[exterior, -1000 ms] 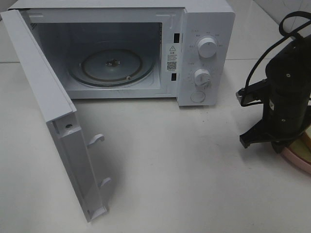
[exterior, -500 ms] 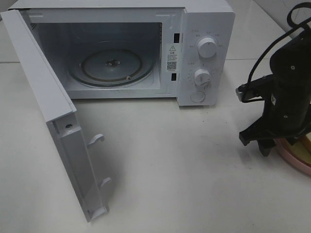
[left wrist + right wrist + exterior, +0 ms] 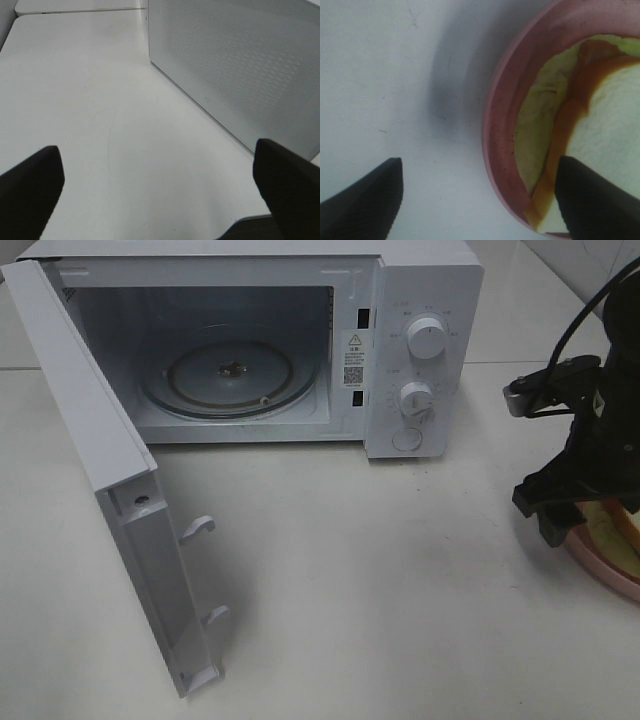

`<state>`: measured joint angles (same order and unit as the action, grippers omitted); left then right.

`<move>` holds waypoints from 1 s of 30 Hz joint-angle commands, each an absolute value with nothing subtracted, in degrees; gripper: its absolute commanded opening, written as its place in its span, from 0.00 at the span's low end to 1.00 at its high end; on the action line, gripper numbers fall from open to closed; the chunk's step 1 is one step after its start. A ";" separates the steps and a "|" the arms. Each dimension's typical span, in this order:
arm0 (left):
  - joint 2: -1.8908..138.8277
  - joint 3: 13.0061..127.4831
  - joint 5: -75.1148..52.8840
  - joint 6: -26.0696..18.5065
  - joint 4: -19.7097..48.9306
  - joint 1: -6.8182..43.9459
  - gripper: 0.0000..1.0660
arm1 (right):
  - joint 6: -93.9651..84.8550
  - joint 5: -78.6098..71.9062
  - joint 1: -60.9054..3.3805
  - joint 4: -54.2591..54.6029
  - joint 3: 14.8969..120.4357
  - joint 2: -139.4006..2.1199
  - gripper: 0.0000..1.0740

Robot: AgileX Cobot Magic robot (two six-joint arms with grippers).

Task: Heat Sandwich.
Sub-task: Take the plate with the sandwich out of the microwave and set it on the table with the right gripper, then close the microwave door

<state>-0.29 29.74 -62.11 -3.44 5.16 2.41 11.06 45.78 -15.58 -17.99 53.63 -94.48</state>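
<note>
Sandwich (image 3: pixel 600 150) on plate (image 3: pixel 502 130) at bench's right edge, microwave (image 3: pixel 420 360) door open; right gripper (image 3: pixel 480 200) spread wide over plate rim, holding nothing; left gripper (image 3: pixel 160 185) also wide, idle; pickup step: needs lowering astride rim, then closing

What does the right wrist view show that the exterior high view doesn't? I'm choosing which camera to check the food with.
Only the right wrist view shows the sandwich's white bread, brown crust and pale green filling up close, with the open right gripper straddling the pink plate's rim.

Only the exterior high view shows the microwave, its open door and the bare glass turntable.

Both show the plate, the sandwich and the white table.
</note>
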 commanded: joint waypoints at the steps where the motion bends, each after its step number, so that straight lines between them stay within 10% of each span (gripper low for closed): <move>1: -1.26 29.68 -61.36 -3.15 5.21 2.41 0.92 | 10.37 48.01 -15.47 -16.56 53.80 -90.87 0.75; 30: -1.26 29.68 -61.36 -3.15 5.21 2.41 0.92 | 4.93 56.95 -15.47 -6.07 53.80 -61.48 0.71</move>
<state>-0.29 29.74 -62.11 -3.44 5.16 2.41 5.96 56.21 -15.58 -6.59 53.63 -62.11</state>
